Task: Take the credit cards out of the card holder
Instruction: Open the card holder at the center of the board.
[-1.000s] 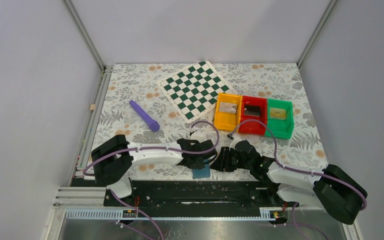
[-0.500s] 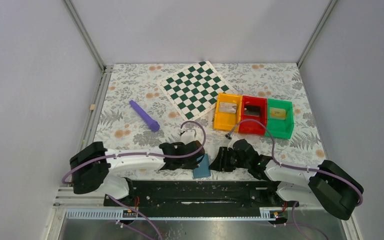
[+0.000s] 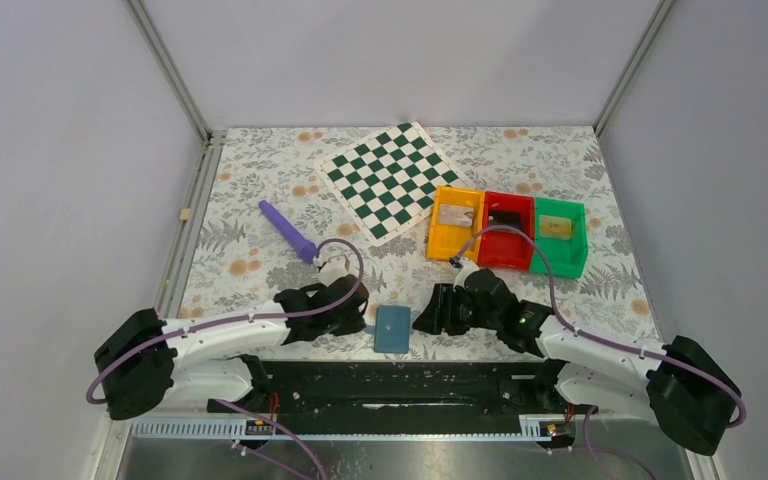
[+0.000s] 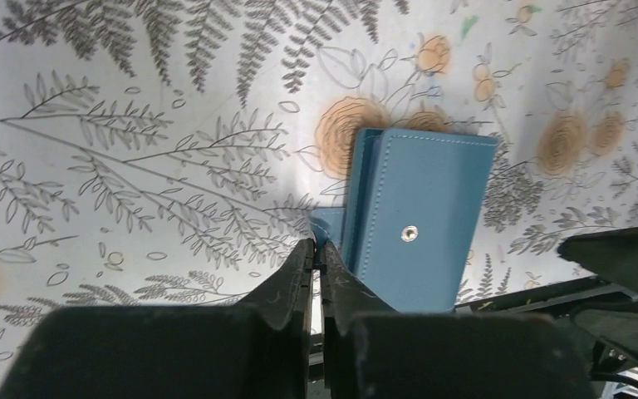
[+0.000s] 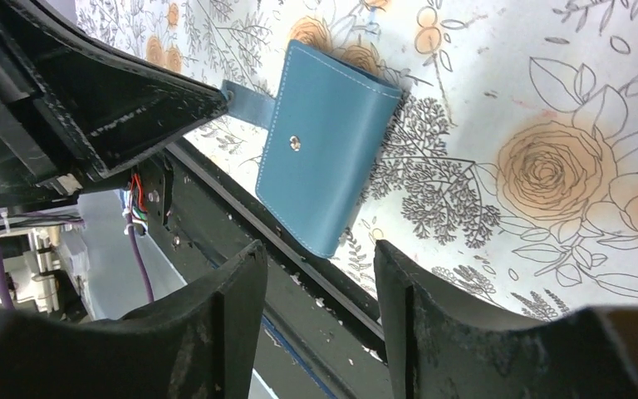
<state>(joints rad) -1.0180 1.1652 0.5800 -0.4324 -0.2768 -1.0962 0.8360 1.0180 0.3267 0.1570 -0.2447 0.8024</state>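
Note:
The card holder (image 3: 393, 328), a blue wallet folded shut, lies flat near the table's front edge. It shows its snap stud in the left wrist view (image 4: 415, 224) and in the right wrist view (image 5: 328, 141). My left gripper (image 3: 360, 318) is just left of it, its jaws pinched on the wallet's small blue strap (image 4: 329, 224). My right gripper (image 3: 423, 318) is open and empty just right of the wallet, and in its wrist view (image 5: 317, 249) it holds nothing. A yellow-gold card (image 3: 557, 227) lies in the green bin. No card shows at the wallet.
Orange (image 3: 455, 222), red (image 3: 505, 228) and green bins (image 3: 561, 245) stand in a row at the right; the orange one holds a silvery card, the red one a dark card. A green-white chequered board (image 3: 392, 180) lies at the back. A purple stick (image 3: 288, 230) lies at the left. A black rail (image 3: 400, 380) runs along the front edge.
My left arm has drawn back to the left, gripper still at the wallet's strap. The wallet has shifted slightly left and settled flat. My right gripper has moved up a little.

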